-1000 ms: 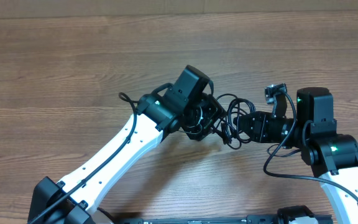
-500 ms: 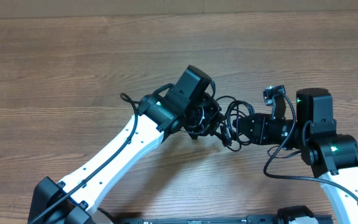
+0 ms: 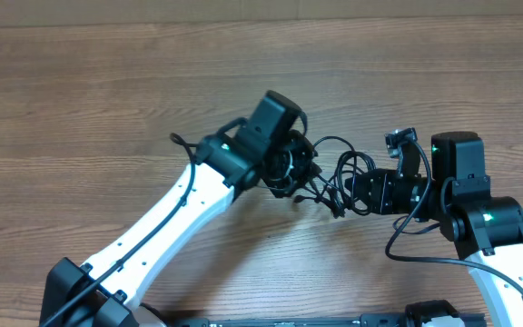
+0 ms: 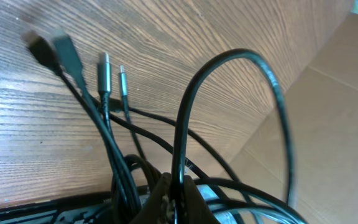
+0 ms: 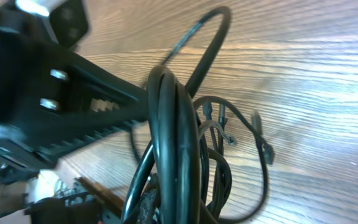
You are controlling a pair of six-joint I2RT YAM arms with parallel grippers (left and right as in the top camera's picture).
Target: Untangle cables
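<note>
The cables form a knotted black bundle held between my two grippers in the overhead view. My left gripper is shut on one strand of it. In the left wrist view, that strand rises from the closed fingertips as a tall loop. Several plug ends hang at the upper left above the wood. My right gripper is shut on the bundle's right side. In the right wrist view, thick parallel strands fill the middle, hiding most of the fingers.
The wooden table stretches all round the arms. A cardboard-coloured surface lies beyond the table edge in the left wrist view. My left arm's gripper body crowds the upper left of the right wrist view.
My left gripper has closed on a cable strand and stayed about where it was. My right gripper has stayed shut in place.
</note>
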